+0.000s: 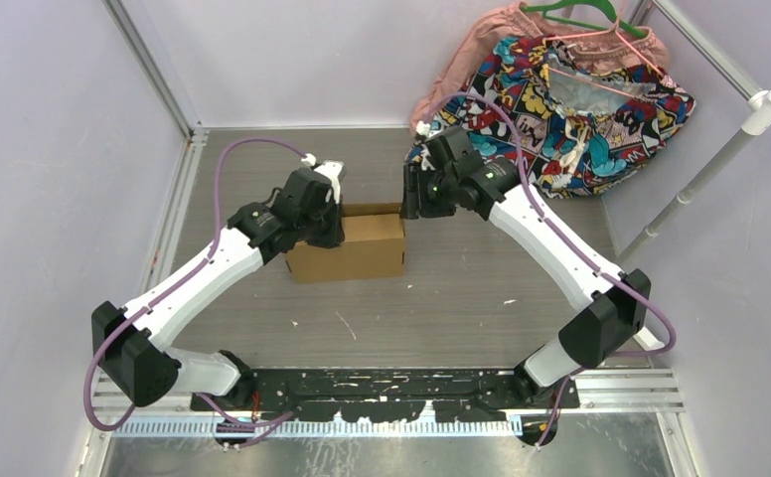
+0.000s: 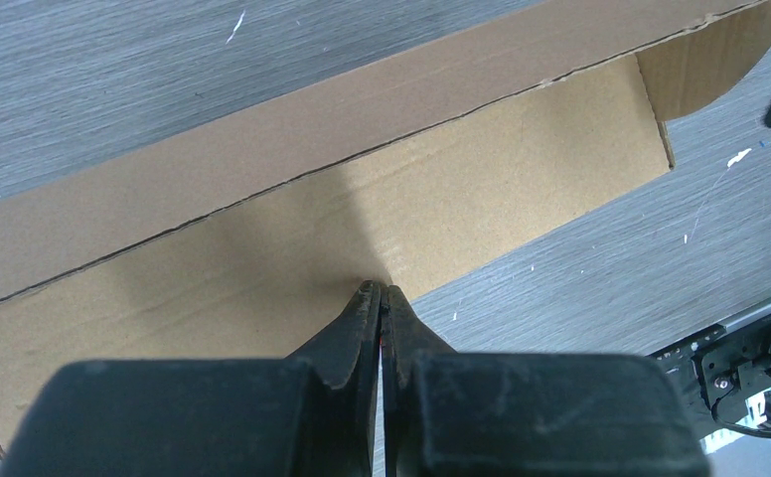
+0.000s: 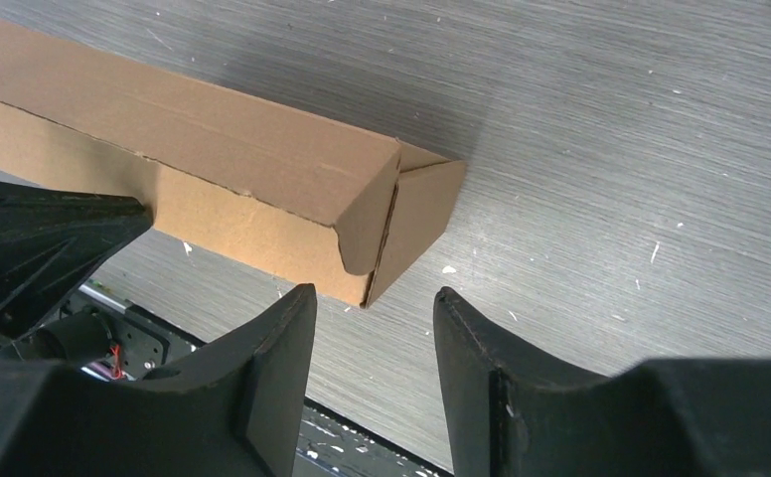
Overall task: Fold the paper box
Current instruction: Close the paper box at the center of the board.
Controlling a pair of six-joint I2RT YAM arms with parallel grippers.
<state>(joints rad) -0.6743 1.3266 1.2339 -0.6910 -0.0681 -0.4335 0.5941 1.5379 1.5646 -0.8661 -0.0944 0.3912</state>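
Note:
The paper box (image 1: 357, 250) is a brown cardboard mailer standing partly folded on the grey table, mid-left. From above, my left gripper (image 1: 328, 221) sits over about the middle of the box. In the left wrist view it (image 2: 382, 290) is shut, tips together against the lid (image 2: 362, 209) near its front edge, with nothing between them. My right gripper (image 1: 408, 202) hovers at the box's far right corner. Seen from the right wrist, it (image 3: 374, 295) is open and holds nothing. The box's end corner (image 3: 401, 214), with an open flap, lies just beyond its fingertips.
A comic-print cloth (image 1: 580, 109) and a pink garment on a green hanger (image 1: 572, 14) lie at the back right. A white pole (image 1: 704, 174) slants along the right side. Metal frame rails (image 1: 173, 214) border the table. The arms' base rail (image 1: 391, 383) runs along the near edge.

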